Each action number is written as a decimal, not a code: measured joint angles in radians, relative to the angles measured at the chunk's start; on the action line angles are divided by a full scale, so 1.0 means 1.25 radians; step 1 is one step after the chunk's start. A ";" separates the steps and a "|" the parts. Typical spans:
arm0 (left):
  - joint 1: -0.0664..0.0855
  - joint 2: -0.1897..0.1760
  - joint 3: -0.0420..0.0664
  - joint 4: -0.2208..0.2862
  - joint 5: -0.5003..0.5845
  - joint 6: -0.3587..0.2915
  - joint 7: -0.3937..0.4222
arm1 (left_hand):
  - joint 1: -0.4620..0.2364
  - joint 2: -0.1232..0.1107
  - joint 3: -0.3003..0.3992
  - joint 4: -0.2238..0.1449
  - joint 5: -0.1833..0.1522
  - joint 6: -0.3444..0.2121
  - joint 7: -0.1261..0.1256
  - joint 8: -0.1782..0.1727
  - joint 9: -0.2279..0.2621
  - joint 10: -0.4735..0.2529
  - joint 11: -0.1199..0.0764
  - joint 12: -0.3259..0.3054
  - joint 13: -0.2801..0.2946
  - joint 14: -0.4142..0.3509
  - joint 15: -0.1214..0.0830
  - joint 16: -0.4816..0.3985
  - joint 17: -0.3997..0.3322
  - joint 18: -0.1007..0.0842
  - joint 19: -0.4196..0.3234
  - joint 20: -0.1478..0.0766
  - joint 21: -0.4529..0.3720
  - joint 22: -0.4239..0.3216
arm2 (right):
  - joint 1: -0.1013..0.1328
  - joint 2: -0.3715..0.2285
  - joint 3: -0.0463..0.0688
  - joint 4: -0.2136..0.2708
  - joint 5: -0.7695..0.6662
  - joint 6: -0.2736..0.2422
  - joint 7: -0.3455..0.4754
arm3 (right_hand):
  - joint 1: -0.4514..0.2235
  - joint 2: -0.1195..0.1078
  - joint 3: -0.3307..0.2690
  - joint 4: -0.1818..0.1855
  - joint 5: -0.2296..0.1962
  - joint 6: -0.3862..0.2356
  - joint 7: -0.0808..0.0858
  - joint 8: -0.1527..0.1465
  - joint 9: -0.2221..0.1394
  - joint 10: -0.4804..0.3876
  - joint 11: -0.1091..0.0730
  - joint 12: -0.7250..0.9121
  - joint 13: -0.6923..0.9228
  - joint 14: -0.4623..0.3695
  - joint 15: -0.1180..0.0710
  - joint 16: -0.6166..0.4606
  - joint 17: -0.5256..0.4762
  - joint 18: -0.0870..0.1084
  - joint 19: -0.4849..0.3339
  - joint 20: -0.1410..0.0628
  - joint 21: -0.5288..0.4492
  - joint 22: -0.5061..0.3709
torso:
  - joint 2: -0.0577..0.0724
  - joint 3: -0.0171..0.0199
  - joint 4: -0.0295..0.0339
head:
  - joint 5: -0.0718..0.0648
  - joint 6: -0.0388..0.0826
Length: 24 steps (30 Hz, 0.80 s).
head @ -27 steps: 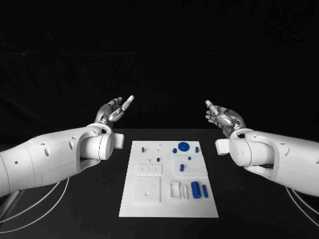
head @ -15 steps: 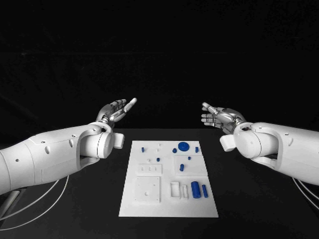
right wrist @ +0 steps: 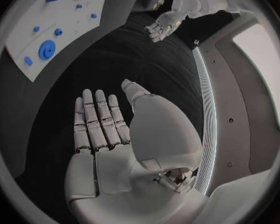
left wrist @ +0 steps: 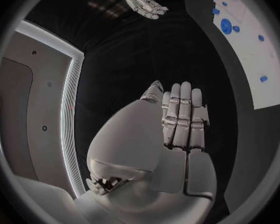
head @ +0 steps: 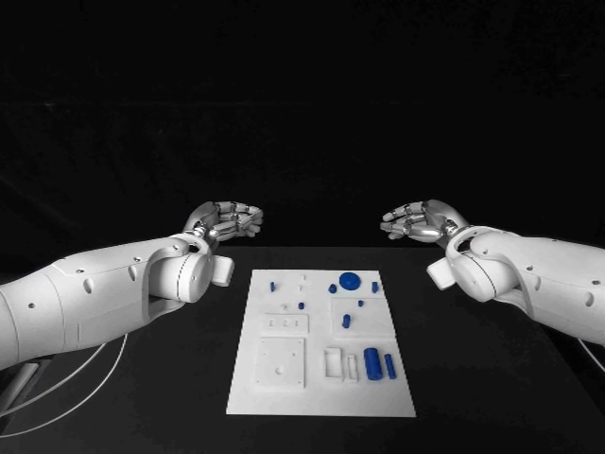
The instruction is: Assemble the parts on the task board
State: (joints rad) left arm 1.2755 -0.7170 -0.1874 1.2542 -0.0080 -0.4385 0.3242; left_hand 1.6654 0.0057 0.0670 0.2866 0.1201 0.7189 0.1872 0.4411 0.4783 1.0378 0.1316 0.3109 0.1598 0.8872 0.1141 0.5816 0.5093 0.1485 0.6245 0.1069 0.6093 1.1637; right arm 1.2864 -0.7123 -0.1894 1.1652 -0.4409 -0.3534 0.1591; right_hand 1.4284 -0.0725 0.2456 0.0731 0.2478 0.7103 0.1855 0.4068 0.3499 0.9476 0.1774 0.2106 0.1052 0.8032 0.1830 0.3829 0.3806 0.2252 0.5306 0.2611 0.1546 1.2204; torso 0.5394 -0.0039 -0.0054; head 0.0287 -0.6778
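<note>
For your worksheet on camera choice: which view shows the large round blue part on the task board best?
The head view: the large round blue part sits unobstructed, with the task board whole. Both wrist views show it small and bent at the rim.

Left hand [left wrist: 177, 129] seen from behind the wrist: partly closed, fingers [left wrist: 185, 104] curled inward and lying side by side, thumb angled off to one side, nothing held and nothing touched. Right hand [left wrist: 143, 0] sits well apart from it over the dark bench [left wrist: 140, 59], fingers loosely spread, also holding nothing. Task board [left wrist: 252, 59] lies as a white plate on the bench, clear of both hands, carrying a round blue disc [left wrist: 226, 26] with a smaller blue part just beside it and several small blue parts [left wrist: 263, 78] scattered across its surface.
</note>
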 measured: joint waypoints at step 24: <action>0.029 -0.107 0.000 0.149 -0.094 0.189 -0.043 | -0.185 -0.108 0.078 0.002 -0.054 0.000 0.003 -0.087 0.034 -0.013 0.008 -0.028 0.027 0.035 -0.021 0.012 0.032 -0.039 0.054 -0.067 0.005 -0.025 | 0.016 0.060 0.002 -0.007 -0.601 0.046 -0.040 | -0.264 -0.094 0.285 -0.286 0.007 0.024 0.008 -0.076 0.102 0.066 -0.018 -0.102 0.013 0.336 -0.113 0.110 0.260 0.018 0.369 -0.098 0.170 0.023 | 0.037 -0.0122 0.0052 | -0.002 0.025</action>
State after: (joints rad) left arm 1.3116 -0.8502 -0.1868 1.4402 -0.1259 -0.2021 0.2699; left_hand 1.4340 -0.1296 0.1641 0.2896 0.0531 0.7186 0.1915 0.3321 0.5206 1.0212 0.1417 0.2754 0.1929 0.9307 0.0879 0.5963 0.5487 0.0997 0.6915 0.0228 0.6151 1.1328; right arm 1.3063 -0.6379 -0.1866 1.1564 -1.1927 -0.2962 0.1090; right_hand 1.0978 -0.1906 0.6017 -0.2841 0.2565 0.7406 0.1955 0.3114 0.4776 1.0307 0.1554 0.0831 0.1210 1.2234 0.0417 0.5207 0.7050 0.2471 0.9918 0.1385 0.3674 1.2497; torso 0.5855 -0.0192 0.0012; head 0.0267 -0.6468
